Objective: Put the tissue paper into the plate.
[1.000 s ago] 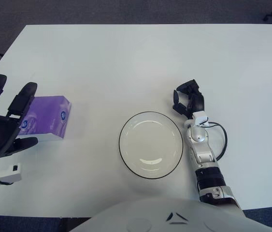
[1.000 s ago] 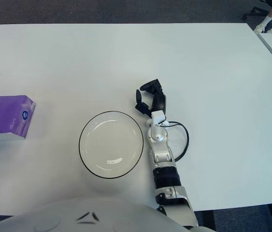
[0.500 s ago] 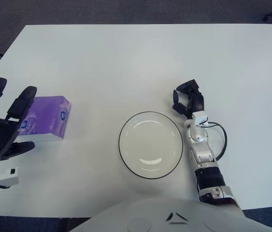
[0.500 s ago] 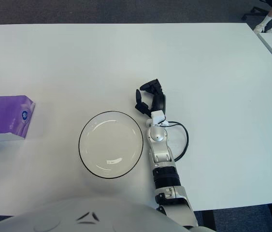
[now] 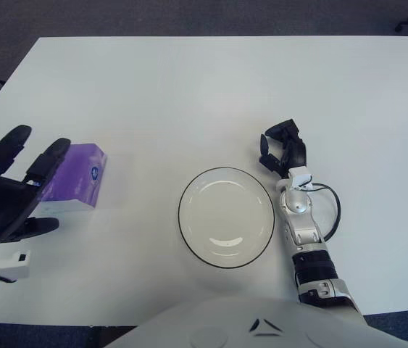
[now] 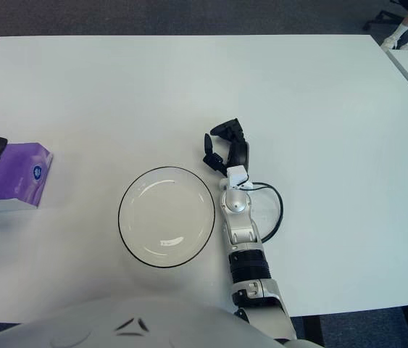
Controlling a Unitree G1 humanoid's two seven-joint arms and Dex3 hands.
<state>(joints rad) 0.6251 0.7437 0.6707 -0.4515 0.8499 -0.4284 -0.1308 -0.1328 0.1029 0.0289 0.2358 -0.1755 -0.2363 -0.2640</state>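
The task had barely begun. The tissue paper (image 5: 77, 181), a purple pack, lay flat on the white worktop (image 5: 189, 94), well apart from the plate (image 5: 226, 217) and to the plate's left. The plate itself stood empty, nothing inside its dark rim.

The left hand (image 5: 4, 199) was at the pack's outer side, the side away from the plate, with its fingers (image 5: 48, 157) spread wide, two of them reaching over the pack's left edge and a thumb low beside it. They held nothing; whether any of them touched the pack could not be told. The right hand (image 5: 283, 151) showed just beyond the plate's upper right rim, its fingers loosely curled and holding nothing, taking no part.

Judged from this, everything remained: closing on the pack, lifting it, carrying it to the plate and setting it down inside the rim.
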